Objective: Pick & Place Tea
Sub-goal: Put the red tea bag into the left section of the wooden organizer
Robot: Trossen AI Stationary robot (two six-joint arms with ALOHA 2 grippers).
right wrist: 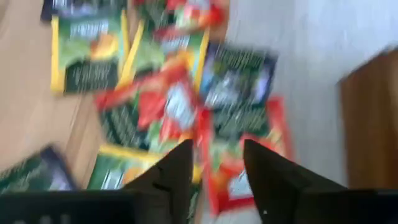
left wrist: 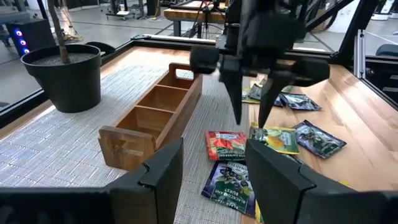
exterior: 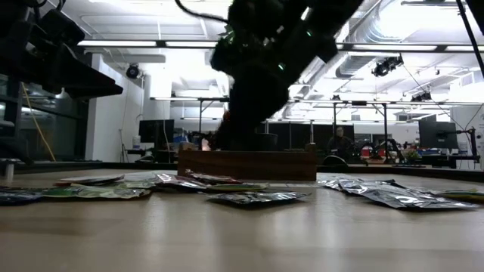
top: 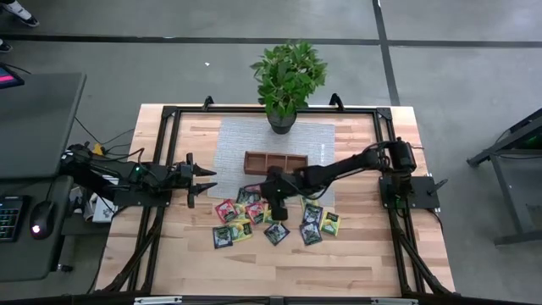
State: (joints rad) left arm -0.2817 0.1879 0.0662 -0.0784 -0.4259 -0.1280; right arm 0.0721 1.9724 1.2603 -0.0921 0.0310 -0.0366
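Observation:
Several flat tea sachets (top: 271, 222), red, yellow-green and dark, lie scattered on the wooden table near the front of a grey mat. In the left wrist view a red one (left wrist: 225, 143) and a dark one (left wrist: 229, 180) lie flat beside the brown three-compartment tray (left wrist: 155, 112). My right gripper (left wrist: 250, 121) hangs over the pile with its fingers pointing down, open, nothing between them; its own view shows the sachets (right wrist: 161, 106) below the fingers. My left gripper (top: 203, 180) waits open at the table's left, pointing toward the tray.
The tray (top: 275, 161) stands on the grey mat (top: 237, 140). A potted plant (top: 288, 80) is at the far edge behind it. A black frame (top: 169, 114) runs round the tabletop. Bare wood lies along the near edge.

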